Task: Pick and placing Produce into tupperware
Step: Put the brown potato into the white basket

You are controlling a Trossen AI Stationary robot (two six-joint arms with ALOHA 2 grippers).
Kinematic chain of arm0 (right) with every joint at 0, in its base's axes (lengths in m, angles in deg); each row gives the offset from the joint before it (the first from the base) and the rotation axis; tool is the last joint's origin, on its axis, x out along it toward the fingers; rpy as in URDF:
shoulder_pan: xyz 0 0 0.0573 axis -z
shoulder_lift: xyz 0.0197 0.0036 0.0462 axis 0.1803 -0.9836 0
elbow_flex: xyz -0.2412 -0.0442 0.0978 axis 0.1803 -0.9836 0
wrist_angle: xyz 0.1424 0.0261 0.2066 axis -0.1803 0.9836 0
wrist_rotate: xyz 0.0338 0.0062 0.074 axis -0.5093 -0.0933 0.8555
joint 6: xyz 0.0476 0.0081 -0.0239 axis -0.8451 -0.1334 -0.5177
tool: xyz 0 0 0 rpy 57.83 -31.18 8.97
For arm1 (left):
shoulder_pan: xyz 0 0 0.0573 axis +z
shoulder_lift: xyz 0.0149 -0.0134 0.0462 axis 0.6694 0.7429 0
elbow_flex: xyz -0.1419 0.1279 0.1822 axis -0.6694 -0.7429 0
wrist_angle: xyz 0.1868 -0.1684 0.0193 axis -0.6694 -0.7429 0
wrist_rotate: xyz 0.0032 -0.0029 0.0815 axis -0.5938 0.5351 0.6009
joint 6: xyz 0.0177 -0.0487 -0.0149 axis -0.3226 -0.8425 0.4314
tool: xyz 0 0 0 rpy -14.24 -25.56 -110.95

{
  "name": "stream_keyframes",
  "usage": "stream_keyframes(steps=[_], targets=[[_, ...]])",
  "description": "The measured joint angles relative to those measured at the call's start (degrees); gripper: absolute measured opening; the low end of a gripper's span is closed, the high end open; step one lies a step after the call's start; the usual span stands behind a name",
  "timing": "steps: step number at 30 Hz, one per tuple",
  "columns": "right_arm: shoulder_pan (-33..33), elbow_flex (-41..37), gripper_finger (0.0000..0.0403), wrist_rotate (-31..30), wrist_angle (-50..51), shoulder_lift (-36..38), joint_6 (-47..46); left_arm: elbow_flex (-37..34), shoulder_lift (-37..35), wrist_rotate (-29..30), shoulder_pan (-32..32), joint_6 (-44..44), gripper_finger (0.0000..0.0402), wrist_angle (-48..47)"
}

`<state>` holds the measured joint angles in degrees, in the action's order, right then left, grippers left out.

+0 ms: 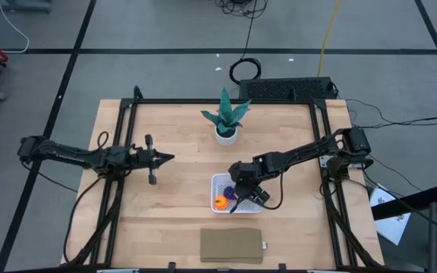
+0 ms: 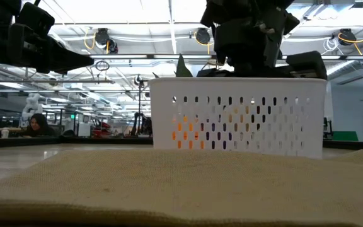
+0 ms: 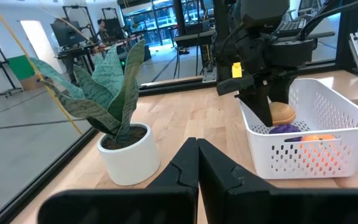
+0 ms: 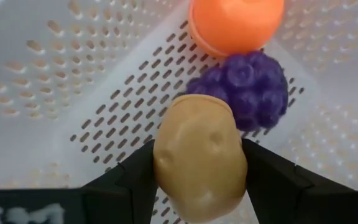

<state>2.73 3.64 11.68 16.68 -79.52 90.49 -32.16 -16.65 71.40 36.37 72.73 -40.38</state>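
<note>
right hand [image 4: 199, 186]: clamped on the smooth tan oval potato [image 4: 199, 165], inside the tupperware
tupperware [image 1: 220, 182]: white perforated plastic, desk centre; orange ball [image 4: 235, 23], bumpy purple berry [image 4: 248, 90] at 6 o'clock
left hand [image 3: 197, 163]: pinched closed, 9 o'clock

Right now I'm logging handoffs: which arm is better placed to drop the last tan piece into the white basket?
Right. Its gripper already holds the tan piece inside the basket, beside the orange and purple pieces. The left gripper waits off to the side, fingers shut, empty.
</note>
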Motion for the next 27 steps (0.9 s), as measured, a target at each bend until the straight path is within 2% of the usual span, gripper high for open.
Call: stream_keyframes(steps=[14, 19, 27], targets=[[-1.1, 0.0, 0.0192, -0.1, 0.2, 0.0, 4.6, 0.0, 0.0, 0.0, 0.0, 0.5, 0.0001, 0.0], [-1.0, 0.1, 0.0192, -0.3, 2.1, -1.9, 9.2, 0.0, 0.0, 0.0, 0.0, 0.9, 0.0001, 0.0], [-1.0, 3.2, 0.0193, 0.7, 4.3, -6.3, 9.5, 0.0, 0.0, 0.9, 0.0, 1.5, 0.0001, -0.8]])
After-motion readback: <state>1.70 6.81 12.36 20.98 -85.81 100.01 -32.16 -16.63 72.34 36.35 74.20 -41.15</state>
